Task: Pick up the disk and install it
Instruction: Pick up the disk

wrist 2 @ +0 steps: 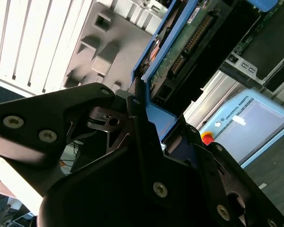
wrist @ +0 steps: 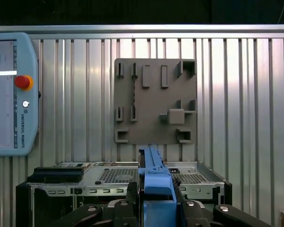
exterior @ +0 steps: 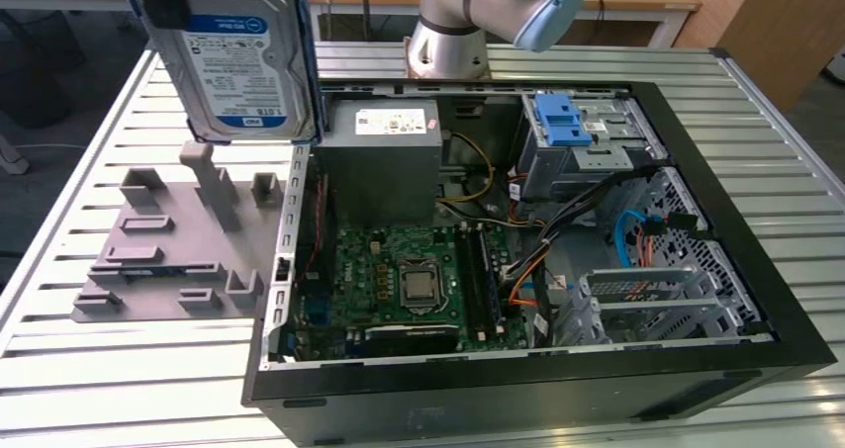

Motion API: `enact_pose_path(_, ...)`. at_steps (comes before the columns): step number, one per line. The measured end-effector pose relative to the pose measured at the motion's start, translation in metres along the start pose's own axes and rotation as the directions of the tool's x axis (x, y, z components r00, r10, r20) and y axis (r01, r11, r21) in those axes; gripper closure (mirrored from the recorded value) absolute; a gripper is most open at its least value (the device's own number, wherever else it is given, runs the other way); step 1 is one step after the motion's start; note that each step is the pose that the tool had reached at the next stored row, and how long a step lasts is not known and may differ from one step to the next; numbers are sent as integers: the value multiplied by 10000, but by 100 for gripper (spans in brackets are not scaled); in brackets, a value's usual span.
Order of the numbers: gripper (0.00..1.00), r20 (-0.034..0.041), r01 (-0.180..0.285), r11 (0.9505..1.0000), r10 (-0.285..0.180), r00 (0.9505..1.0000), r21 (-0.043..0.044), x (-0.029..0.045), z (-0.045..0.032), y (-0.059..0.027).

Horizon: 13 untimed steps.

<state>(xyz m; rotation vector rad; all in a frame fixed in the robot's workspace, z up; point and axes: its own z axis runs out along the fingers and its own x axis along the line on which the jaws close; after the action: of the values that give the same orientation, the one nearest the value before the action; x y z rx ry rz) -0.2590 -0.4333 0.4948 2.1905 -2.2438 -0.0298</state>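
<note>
The disk [exterior: 244, 62], silver with a blue-and-white label and blue rails, hangs upright high above the table at the exterior view's upper left, over the far end of the grey holder plate [exterior: 172, 240]. It is beside the open computer case [exterior: 739, 171], not in it. My gripper [wrist: 156, 201] is shut on the disk's blue rail edge [wrist: 154, 170]. In the second wrist view the black fingers [wrist 2: 132, 113] clamp the blue frame, with the disk's green circuit side [wrist 2: 180, 52] beyond them.
The case lies open on the slatted table, showing a motherboard [exterior: 396, 280], a grey power supply box [exterior: 383, 161] and a drive cage with a blue latch [exterior: 568, 122]. The arm's base [exterior: 449, 33] stands behind the case. A teach pendant [wrist: 9, 94] lies on the table.
</note>
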Motion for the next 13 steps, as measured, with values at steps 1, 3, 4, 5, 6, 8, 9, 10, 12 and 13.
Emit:
enact_pose_path(1,64,0,0,10000,0,10000,0,0,-1,-34)
enact_pose_path(3,64,-1,0,10000,0,10000,-1,-1,-2,-101)
enact_pose_path(4,64,-1,0,10000,0,10000,-1,-1,-2,-134)
enact_pose_path(5,64,-1,0,10000,0,10000,-1,-1,-2,-164)
enact_pose_path(6,64,0,0,10000,0,10000,0,-1,-2,-195)
enact_pose_path(8,64,0,1,10000,-1,10000,0,-1,-2,-243)
enact_pose_path(9,64,0,0,10000,0,10000,-1,-2,-3,-263)
enact_pose_path(10,64,0,0,10000,0,10000,0,-2,-3,-302)
enact_pose_path(12,64,0,0,10000,0,10000,-1,0,-3,-333)
enact_pose_path(13,64,0,0,10000,0,10000,0,1,-3,-349)
